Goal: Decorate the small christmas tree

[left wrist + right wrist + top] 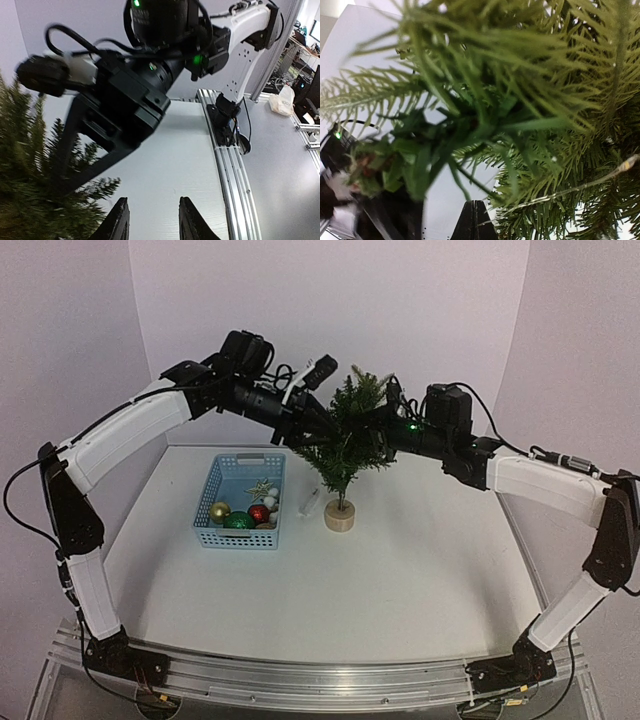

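The small christmas tree point(345, 435) stands mid-table on its pale wooden disc point(340, 517). Both arms reach into its crown. My left gripper point(316, 428) is at the tree's left side; in the left wrist view it point(153, 199) is open with nothing between its fingers, and green branches point(30, 180) lie to its left. My right gripper point(384, 430) is at the tree's right side. In the right wrist view it point(475, 202) is shut among the needles point(520, 100), and a thin light wire point(570, 190) runs from its tip off to the right.
A blue basket point(213, 492) left of the tree holds gold, green and red baubles and a star. A small white object point(310, 502) lies between basket and tree base. The aluminium rail point(227, 150) runs along the table's near edge.
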`<state>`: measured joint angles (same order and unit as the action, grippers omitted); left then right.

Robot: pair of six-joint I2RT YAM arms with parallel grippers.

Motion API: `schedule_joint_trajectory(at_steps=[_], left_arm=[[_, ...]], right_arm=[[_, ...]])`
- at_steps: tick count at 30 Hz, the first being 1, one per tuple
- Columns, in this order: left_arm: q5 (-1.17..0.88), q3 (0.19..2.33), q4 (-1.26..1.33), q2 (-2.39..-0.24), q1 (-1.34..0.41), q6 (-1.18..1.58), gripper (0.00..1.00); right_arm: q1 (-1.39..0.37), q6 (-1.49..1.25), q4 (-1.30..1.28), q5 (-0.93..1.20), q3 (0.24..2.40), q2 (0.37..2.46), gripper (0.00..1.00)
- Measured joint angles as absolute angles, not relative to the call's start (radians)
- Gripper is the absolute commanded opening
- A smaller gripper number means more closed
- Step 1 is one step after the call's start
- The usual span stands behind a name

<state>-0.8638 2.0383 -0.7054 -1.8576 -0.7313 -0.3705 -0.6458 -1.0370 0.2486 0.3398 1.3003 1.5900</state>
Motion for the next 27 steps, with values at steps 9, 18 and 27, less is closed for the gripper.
schedule_joint_trajectory(at_steps=[9,18,27], left_arm=[[-0.724,1.88,-0.639,-1.857,-0.758,-0.37,0.41],[-0.72,1.848,-0.56,-1.857,-0.765,-0.339,0.18],[-0.73,1.859,-0.571,-1.857,-0.767,-0.315,0.0]], right_arm=[[-0.658,-1.054,0.276,0.32,1.3,1.594,0.0],[-0.664,-1.058,0.301,0.314,1.3,1.594,0.0],[-0.665,-1.06,0.316,0.314,1.3,1.602,0.0]])
